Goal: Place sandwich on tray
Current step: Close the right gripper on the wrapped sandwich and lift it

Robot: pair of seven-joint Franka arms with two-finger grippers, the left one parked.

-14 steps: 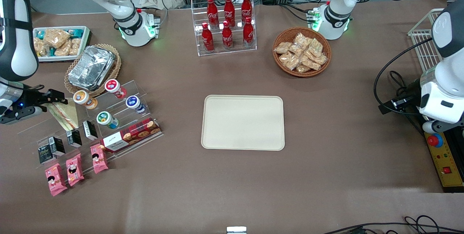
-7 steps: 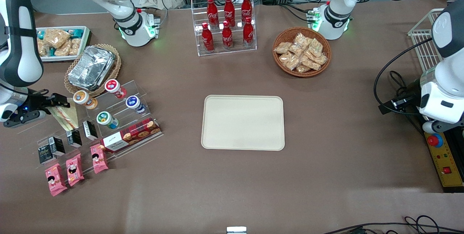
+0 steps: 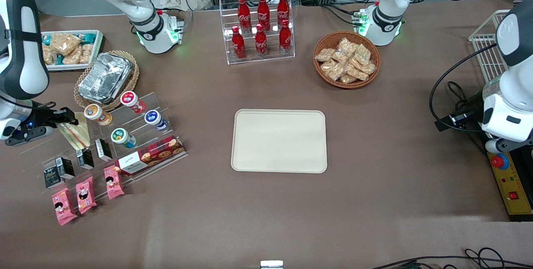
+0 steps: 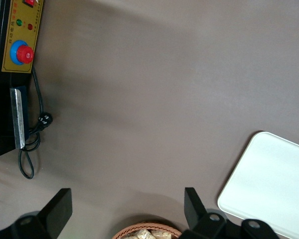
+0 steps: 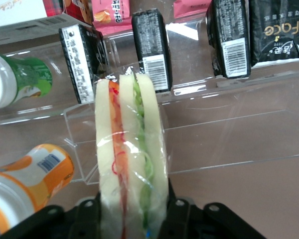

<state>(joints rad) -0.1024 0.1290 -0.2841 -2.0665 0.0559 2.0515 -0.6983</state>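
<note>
The sandwich (image 3: 76,133), a wrapped triangular wedge with pale bread and red and green filling stripes, lies on the clear stepped shelf at the working arm's end of the table. My right gripper (image 3: 68,117) is at its wide end, shut on it. In the right wrist view the fingers (image 5: 177,211) press both flat sides of the sandwich (image 5: 131,159), with the gripper (image 5: 132,214) around its base. The beige tray (image 3: 279,140) lies bare at the table's middle, well away from the gripper, and its corner shows in the left wrist view (image 4: 274,184).
The clear shelf (image 3: 137,160) also holds yoghurt cups (image 3: 97,113), black packs (image 3: 85,158), a cookie box (image 3: 150,155) and pink packets (image 3: 85,194). A foil container (image 3: 104,78) in a wicker basket and a white snack bin (image 3: 68,48) stand nearby. A cola rack (image 3: 260,27) and a snack basket (image 3: 346,59) stand farther from the camera than the tray.
The right arm's wrist has shifted slightly over the shelf, and the gripper has settled at the sandwich's wide end. The sandwich has barely moved.
</note>
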